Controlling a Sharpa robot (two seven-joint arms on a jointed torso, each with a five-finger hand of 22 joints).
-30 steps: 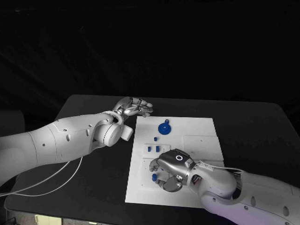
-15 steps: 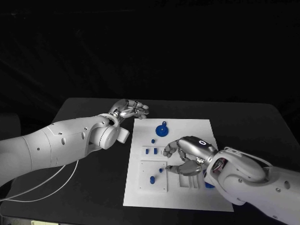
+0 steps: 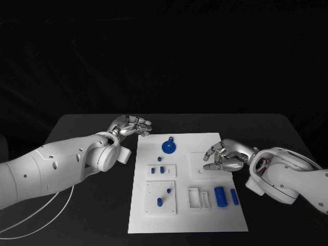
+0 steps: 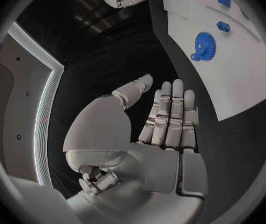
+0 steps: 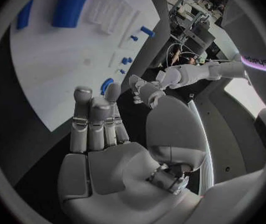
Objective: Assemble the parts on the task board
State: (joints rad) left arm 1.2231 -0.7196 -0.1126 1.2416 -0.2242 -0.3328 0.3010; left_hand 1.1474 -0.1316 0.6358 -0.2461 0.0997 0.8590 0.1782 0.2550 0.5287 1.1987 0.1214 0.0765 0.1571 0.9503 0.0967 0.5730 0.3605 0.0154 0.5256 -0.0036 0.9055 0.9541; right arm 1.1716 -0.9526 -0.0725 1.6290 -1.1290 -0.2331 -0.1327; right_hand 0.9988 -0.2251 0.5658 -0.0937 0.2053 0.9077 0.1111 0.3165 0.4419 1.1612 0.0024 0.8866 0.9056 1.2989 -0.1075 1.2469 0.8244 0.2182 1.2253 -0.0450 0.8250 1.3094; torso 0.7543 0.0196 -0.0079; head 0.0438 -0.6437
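Head view shows the task board [image 3: 186, 215] mid-table with its blue parts [image 3: 221, 196] resting on it, while the empty, spread left robot hand [image 3: 131, 125] and right robot hand [image 3: 224, 156] flank it, likely ready to reach.

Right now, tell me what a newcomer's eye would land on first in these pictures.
First, the white task board glaring against the black table, dotted with small blue parts; the round blue gear-like part near its far edge stands out most. Next, the two silver robot hands flanking it, both empty: the left robot hand off the board's far left corner, the right robot hand over its right edge.
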